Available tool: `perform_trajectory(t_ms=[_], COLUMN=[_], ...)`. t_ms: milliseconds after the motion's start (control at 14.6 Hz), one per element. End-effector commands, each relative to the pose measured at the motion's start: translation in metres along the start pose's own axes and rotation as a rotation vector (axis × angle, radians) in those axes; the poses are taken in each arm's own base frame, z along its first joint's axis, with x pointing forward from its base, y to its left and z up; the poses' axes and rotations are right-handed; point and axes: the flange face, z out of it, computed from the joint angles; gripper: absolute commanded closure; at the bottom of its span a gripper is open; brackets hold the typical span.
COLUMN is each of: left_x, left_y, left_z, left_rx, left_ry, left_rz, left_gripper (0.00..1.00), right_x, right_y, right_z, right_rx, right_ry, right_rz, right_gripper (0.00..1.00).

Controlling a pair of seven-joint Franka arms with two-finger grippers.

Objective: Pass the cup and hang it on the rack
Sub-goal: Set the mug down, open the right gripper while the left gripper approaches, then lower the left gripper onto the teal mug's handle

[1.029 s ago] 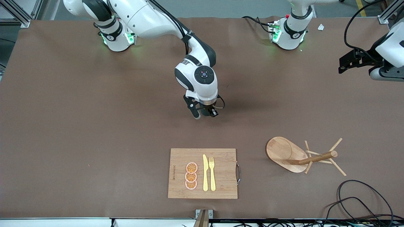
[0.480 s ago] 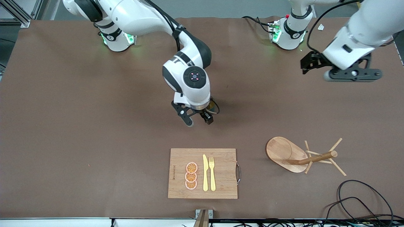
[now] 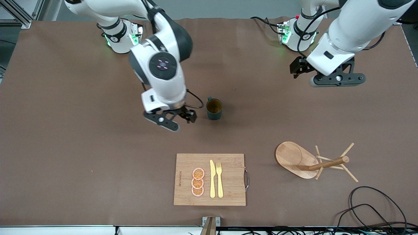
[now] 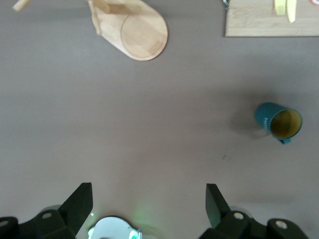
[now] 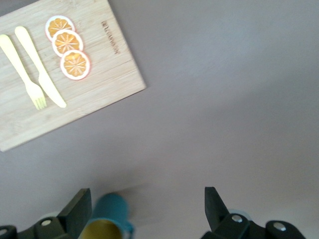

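Note:
The dark teal cup (image 3: 214, 109) with its ochre inside stands upright on the brown table, near the middle. My right gripper (image 3: 173, 120) is open and empty in the air beside it, toward the right arm's end. The right wrist view shows the cup (image 5: 107, 221) next to one fingertip (image 5: 79, 205), not gripped. My left gripper (image 3: 336, 79) is open and empty, high over the table toward the left arm's end. Its wrist view shows the cup (image 4: 279, 122) and the rack's base (image 4: 142, 35). The wooden rack (image 3: 295, 158) is nearer the front camera than the cup.
A bamboo cutting board (image 3: 228, 192) with orange slices (image 3: 198, 182), a yellow knife and a fork (image 3: 219, 179) lies near the table's front edge. Black cables (image 3: 369, 205) coil at the front corner at the left arm's end.
My right gripper has lifted off the cup and moved toward the right arm's end, leaving the cup standing in plain view. My left arm has swung in from the table's edge toward the middle.

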Motion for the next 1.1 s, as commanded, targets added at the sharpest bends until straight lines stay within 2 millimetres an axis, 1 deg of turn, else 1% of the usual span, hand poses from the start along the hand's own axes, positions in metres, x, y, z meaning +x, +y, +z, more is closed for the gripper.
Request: perform_trajectory(t_ms=[0, 69, 137, 206, 274, 411, 480, 549, 617, 686, 754, 823, 891, 960, 1029], left_x=[-0.010, -0.017, -0.027, -0.032, -0.039, -0.063, -0.070, -0.080, -0.103, -0.125, -0.152, -0.176, -0.195, -0.214, -0.237], left_y=[0.039, 0.057, 0.082, 0.104, 0.128, 0.186, 0.202, 0.219, 0.242, 0.263, 0.281, 0.295, 0.308, 0.317, 0.326], left_z=[0.005, 0.010, 0.017, 0.030, 0.046, 0.077, 0.084, 0.091, 0.101, 0.121, 0.143, 0.162, 0.179, 0.202, 0.229], left_rx=[0.035, 0.060, 0.086, 0.100, 0.127, 0.222, 0.229, 0.224, 0.231, 0.273, 0.338, 0.364, 0.346, 0.344, 0.368], left_ry=[0.042, 0.061, 0.087, 0.095, 0.093, 0.142, 0.170, 0.185, 0.200, 0.225, 0.302, 0.375, 0.414, 0.432, 0.490], left_rz=[0.032, 0.044, 0.035, 0.007, -0.013, -0.014, -0.026, -0.031, -0.032, -0.037, -0.058, -0.080, -0.101, -0.107, -0.081], left_gripper=[0.00, 0.00, 0.00, 0.00, 0.00, 0.00, 0.00, 0.00, 0.00, 0.00, 0.00, 0.00, 0.00, 0.00, 0.01], right_x=[-0.002, 0.007, 0.009, 0.012, 0.017, 0.025, 0.024, 0.024, 0.020, 0.019, 0.023, 0.030, 0.037, 0.043, 0.050], right_y=[0.079, 0.116, 0.144, 0.169, 0.191, 0.233, 0.251, 0.275, 0.298, 0.319, 0.335, 0.349, 0.361, 0.370, 0.381], right_z=[-0.021, -0.035, -0.048, -0.062, -0.072, -0.095, -0.105, -0.114, -0.119, -0.121, -0.119, -0.117, -0.116, -0.115, -0.113], right_rx=[-0.045, -0.043, -0.039, -0.036, -0.047, -0.056, -0.062, -0.063, -0.061, -0.058, -0.055, -0.051, -0.043, -0.036, -0.031], right_ry=[0.020, 0.025, 0.032, 0.039, 0.027, 0.016, 0.005, 0.005, 0.010, 0.016, 0.016, 0.012, 0.015, 0.023, 0.026], right_rz=[-0.164, -0.169, -0.188, -0.232, -0.266, -0.270, -0.269, -0.260, -0.277, -0.282, -0.280, -0.279, -0.278, -0.280, -0.286], right_gripper=[0.00, 0.00, 0.00, 0.00, 0.00, 0.00, 0.00, 0.00, 0.00, 0.00, 0.00, 0.00, 0.00, 0.00, 0.00])
